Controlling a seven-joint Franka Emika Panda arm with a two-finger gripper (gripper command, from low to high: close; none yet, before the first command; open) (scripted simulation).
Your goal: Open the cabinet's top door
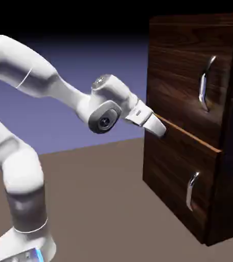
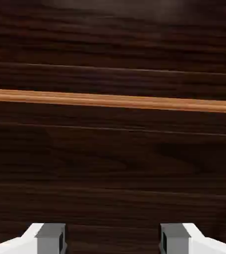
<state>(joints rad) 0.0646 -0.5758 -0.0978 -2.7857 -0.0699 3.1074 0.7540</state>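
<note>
The cabinet (image 1: 190, 92) stands at the exterior view's right, its top door (image 1: 182, 77) above the lighter wood strip (image 1: 190, 134) and apparently shut; the gripper (image 2: 113, 239) is wide apart with nothing between its fingertips, near the cabinet front around the strip, away from the top door's curved silver handle (image 1: 204, 84)

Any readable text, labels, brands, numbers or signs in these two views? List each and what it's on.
None readable.
Robot arm: small marks on the round joint caps, too small to read.
Cabinet: no lettering visible on it in either view.
</note>
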